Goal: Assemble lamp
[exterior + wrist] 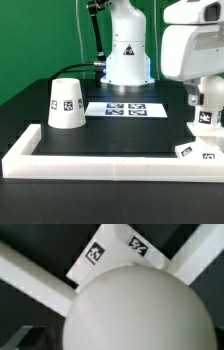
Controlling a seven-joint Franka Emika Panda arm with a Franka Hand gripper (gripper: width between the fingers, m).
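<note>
Gripper [206,100] is hanging with jaws spread wide, gripping nothing, close over bulb [130,308]. Bulb is overlapping tagged base [108,255] at the exterior view's right. Shade [67,103] is standing well apart, left.

White bulb [130,308] close-up — tagged base [118,256] behind

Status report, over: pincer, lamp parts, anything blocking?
Pincer open, low over bulb. Bulb above base; seating unclear. Shade stands apart, not yet mounted. No obstruction seen.
</note>
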